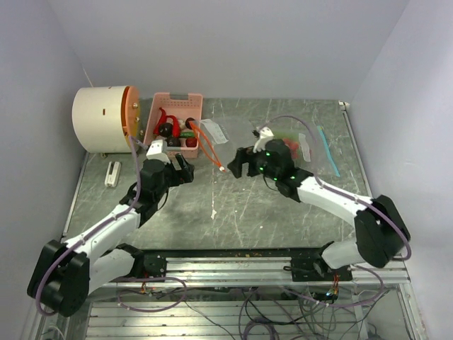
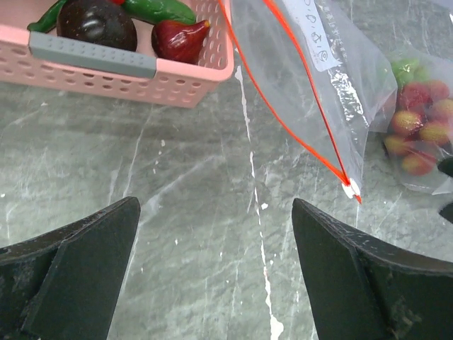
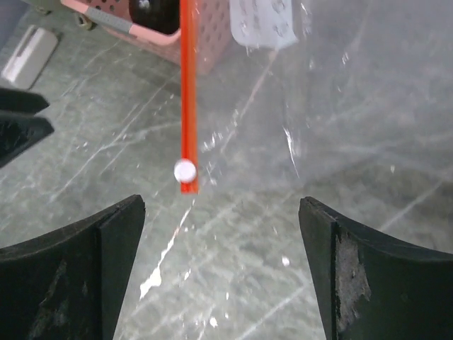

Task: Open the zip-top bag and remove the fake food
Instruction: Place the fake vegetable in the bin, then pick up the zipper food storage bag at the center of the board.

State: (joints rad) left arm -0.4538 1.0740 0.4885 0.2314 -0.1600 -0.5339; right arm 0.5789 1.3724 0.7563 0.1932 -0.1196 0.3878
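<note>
The clear zip-top bag with an orange-red zip strip (image 2: 318, 99) lies flat on the grey marbled surface (image 2: 177, 184), its white slider (image 2: 350, 189) at the near end. The left fingers (image 1: 184, 168) and right fingers (image 1: 238, 163) flank it, both spread wide and empty. Small red, yellow and green plastic toy fruits (image 2: 414, 131) bunch inside clear plastic to the right. More dark purple, red and green toy pieces (image 2: 95, 21) sit in the pink slotted plastic basket (image 2: 177, 74), far left.

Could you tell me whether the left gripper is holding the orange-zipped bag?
No, the left gripper is open with only table between its fingers, and the orange-zipped bag lies ahead of them.
</note>
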